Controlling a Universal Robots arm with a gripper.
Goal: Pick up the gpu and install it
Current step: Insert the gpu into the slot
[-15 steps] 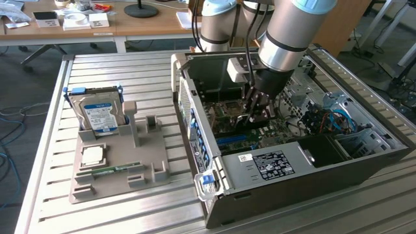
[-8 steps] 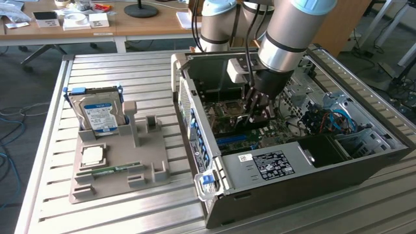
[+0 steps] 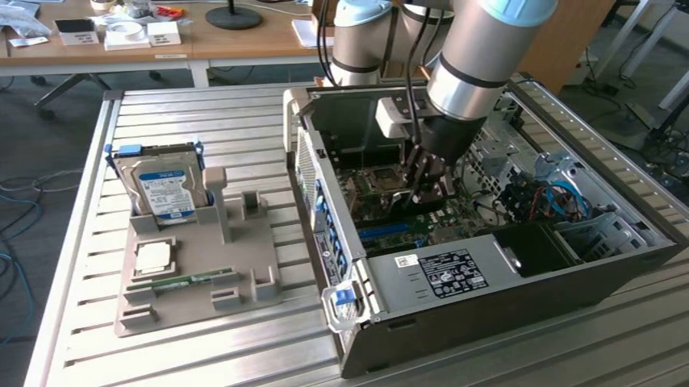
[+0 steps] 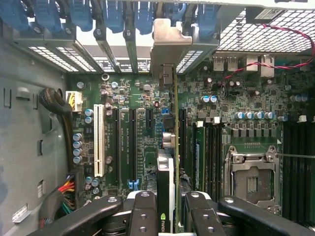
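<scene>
Hand (image 4: 171, 206) grips gpu (image 4: 166, 169) (edge-on), apparently over motherboard (image 4: 128, 98).

Counts: 1 robot arm (image 3: 473, 56), 1 gripper (image 4: 170, 201) w/ 2 fingers (image 4: 142, 214). 1 gpu (image 4: 166, 172).

1 open PC case (image 3: 473, 318) on 1 slatted metal table (image 3: 215, 121). Inside the case:
- 1 CPU socket (image 4: 251, 179)
- 1 PSU (image 3: 453, 274)
- 1 white slot (image 4: 98, 140)
- 2 long black slots (image 4: 116, 142) next to it
- blue clips (image 4: 113, 14) along the rear bracket row: approx 6, but some are cut off at the edge, so not certain

1 grey holder tray (image 3: 173, 318), carrying:
- 1 hard drive (image 3: 164, 189)
- 1 CPU chip (image 3: 154, 258)
- 1 RAM stick (image 3: 183, 282)
</scene>
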